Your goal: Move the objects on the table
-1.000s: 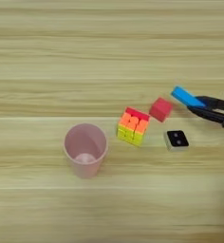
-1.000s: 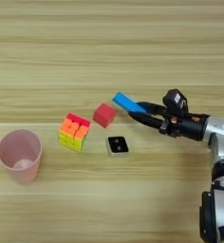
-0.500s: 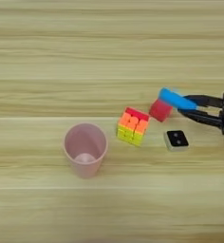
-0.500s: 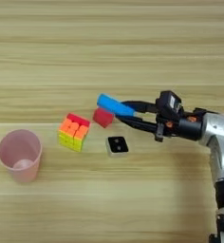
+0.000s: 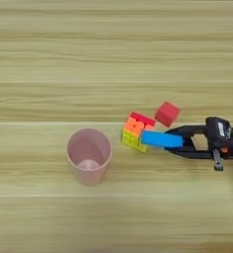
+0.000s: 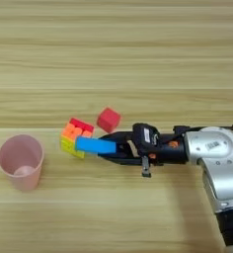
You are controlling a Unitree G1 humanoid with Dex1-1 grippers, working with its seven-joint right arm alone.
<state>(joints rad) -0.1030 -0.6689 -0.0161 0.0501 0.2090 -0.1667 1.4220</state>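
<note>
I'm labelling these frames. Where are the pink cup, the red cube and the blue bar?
pink cup (image 5: 89, 157), left eye view, on its inner wall.
red cube (image 6: 108, 119), right eye view, on its top face.
blue bar (image 6: 95, 145), right eye view, on its long side face.

Blue bar (image 6: 95, 145) level, overlapping puzzle cube (image 5: 136, 132) — red cube (image 5: 167, 113) beside; pink cup (image 5: 89, 156) upright.

lab-style robot test bench, bare wooden table (image 5: 49, 49) filling the view, toy props only: pink cup (image 5: 89, 155), puzzle cube (image 5: 136, 130), red cube (image 5: 167, 113), blue bar, silver robot forearm (image 6: 212, 148)
</note>
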